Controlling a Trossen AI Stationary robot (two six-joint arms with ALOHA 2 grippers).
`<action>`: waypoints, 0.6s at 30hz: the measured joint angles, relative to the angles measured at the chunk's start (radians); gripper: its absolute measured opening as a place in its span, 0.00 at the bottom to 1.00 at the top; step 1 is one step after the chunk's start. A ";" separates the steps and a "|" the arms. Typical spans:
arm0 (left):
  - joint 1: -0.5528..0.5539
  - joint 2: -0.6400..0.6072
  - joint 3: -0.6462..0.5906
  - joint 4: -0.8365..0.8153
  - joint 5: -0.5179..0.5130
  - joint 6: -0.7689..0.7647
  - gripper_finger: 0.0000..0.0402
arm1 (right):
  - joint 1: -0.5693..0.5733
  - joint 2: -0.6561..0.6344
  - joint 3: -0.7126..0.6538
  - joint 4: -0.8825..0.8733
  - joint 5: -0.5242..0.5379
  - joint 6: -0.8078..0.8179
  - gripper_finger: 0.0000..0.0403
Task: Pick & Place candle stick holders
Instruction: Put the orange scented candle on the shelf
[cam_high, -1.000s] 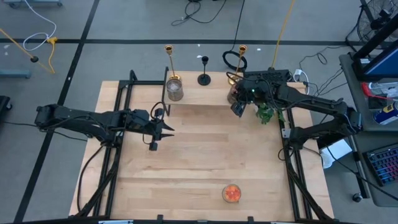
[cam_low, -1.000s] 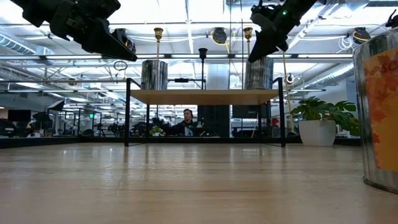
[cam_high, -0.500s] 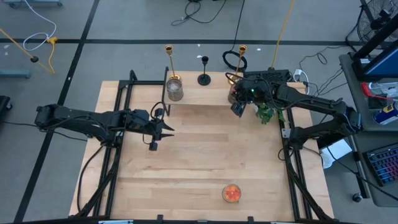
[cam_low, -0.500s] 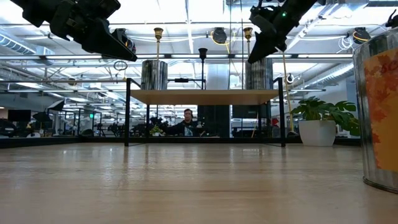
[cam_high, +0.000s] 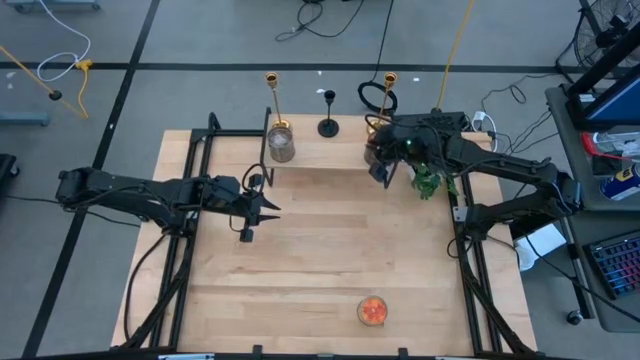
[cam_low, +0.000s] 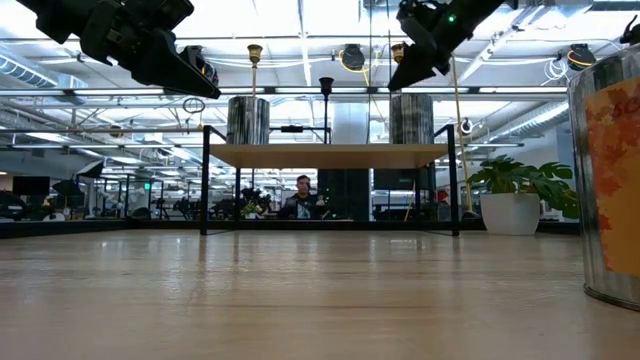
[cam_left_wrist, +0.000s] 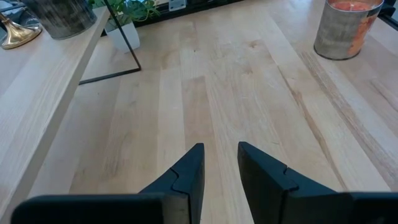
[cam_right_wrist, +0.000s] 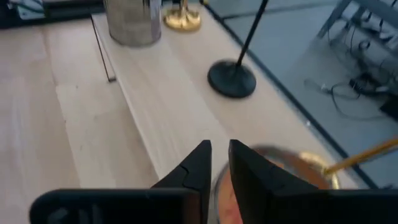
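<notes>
On the raised wooden shelf (cam_low: 325, 155) at the table's far edge stand two gold candlesticks (cam_high: 271, 90) (cam_high: 389, 85), a black one (cam_right_wrist: 231, 79), a grey glass cup (cam_high: 281, 143) and a second cup (cam_low: 412, 118). An orange cup (cam_high: 373, 310) sits on the table near its front edge. My right gripper (cam_right_wrist: 221, 149) hovers just above and beside the second cup's rim, open by a narrow gap, with nothing between its fingers. My left gripper (cam_left_wrist: 221, 149) hangs open over the table's left middle, holding nothing.
A potted leafy plant (cam_high: 430, 180) stands at the shelf's right end, under my right arm. The shelf's black frame legs (cam_left_wrist: 121, 43) reach down to the table. Bare wood lies between the shelf and the front orange cup. A person sits in the room behind.
My right gripper has tipped upward and rolled a little, so its fingertips have risen away from the rim of the cup on the shelf. The cup stays standing where it was.
</notes>
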 joint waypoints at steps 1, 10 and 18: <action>0.000 0.000 0.000 0.000 0.000 0.000 0.26 | 0.000 0.000 0.000 0.021 0.000 -0.011 0.14; 0.000 0.000 0.000 -0.002 0.000 0.000 0.26 | 0.017 0.000 0.000 0.123 -0.079 -0.043 0.15; 0.000 0.000 0.000 -0.005 0.000 -0.001 0.26 | 0.129 0.000 0.000 0.120 -0.266 -0.039 0.26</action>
